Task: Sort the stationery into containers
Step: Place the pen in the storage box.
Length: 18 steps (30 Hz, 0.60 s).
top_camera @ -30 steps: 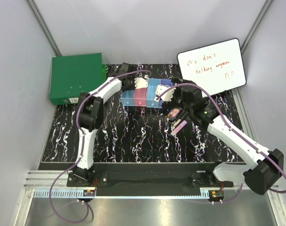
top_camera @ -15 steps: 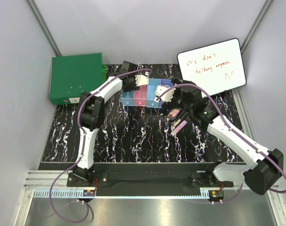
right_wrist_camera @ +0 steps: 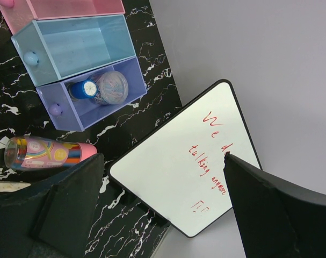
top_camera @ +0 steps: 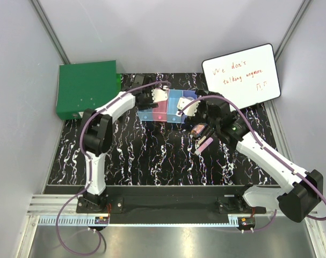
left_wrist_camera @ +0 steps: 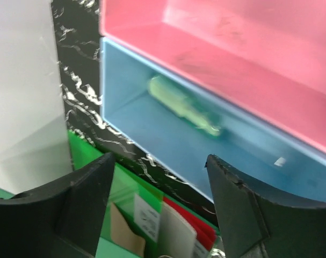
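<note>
From above, the left tool (top_camera: 158, 96) hangs over the row of four joined translucent plastic bins (top_camera: 168, 107); it should lift straight up, lest it drag them. Its wrist view shows wide, empty jaws above the green stick (left_wrist_camera: 184, 106) in the light blue bin (left_wrist_camera: 141, 126). The right wrist shows the right tool (right_wrist_camera: 163, 158) wide and empty; the purple bin (right_wrist_camera: 63, 110) holds a small blue piece (right_wrist_camera: 82, 89) and round grey-purple disc (right_wrist_camera: 111, 87).

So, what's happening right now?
Left gripper open, empty, over end blue bin; green stick inside. Right gripper open, empty, near pink-capped tube on table beside purple bin. Nothing blocking.
</note>
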### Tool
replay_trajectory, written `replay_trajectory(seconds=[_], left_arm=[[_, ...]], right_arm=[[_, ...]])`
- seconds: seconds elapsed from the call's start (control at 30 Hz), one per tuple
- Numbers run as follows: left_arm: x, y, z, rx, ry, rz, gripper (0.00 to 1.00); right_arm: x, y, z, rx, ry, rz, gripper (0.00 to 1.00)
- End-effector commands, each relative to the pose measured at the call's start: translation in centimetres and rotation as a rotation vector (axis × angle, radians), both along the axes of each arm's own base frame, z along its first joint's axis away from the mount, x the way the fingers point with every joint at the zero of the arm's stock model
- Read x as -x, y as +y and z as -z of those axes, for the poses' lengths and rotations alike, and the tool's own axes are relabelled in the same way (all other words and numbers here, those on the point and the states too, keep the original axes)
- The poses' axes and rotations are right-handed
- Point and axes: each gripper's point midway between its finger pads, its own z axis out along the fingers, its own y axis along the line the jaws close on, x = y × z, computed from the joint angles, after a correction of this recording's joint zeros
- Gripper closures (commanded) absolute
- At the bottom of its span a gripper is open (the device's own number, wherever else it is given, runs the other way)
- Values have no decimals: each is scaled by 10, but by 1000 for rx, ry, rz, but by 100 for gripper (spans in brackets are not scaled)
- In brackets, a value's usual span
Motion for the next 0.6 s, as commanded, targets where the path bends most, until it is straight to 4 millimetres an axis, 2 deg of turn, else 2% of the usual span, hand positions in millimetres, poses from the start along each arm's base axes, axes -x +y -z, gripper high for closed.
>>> replay_trajectory(seconds=[0.0,0.17,0.2,0.3,0.37,0.57], left_arm=[[17,-19,-32,102,-26,66,24],[32,-26,-55,190,-26,69,24],[36,-30,-67,225,-34,81,24],[52,-39,-82,271,-30,154,25],[66,-49,-83,297,-4,235,25],[114,-63,-61,305,174,453,30]], right_arm=[[-1,0,-31,-53,-72,-1,0],[0,-2,-31,-55,-71,4,0],[1,-1,-30,-54,-67,2,0],[1,-3,-28,-45,-64,2,0],[1,-5,-26,-32,-66,12,0],[-5,-29,-25,-39,-75,137,1]])
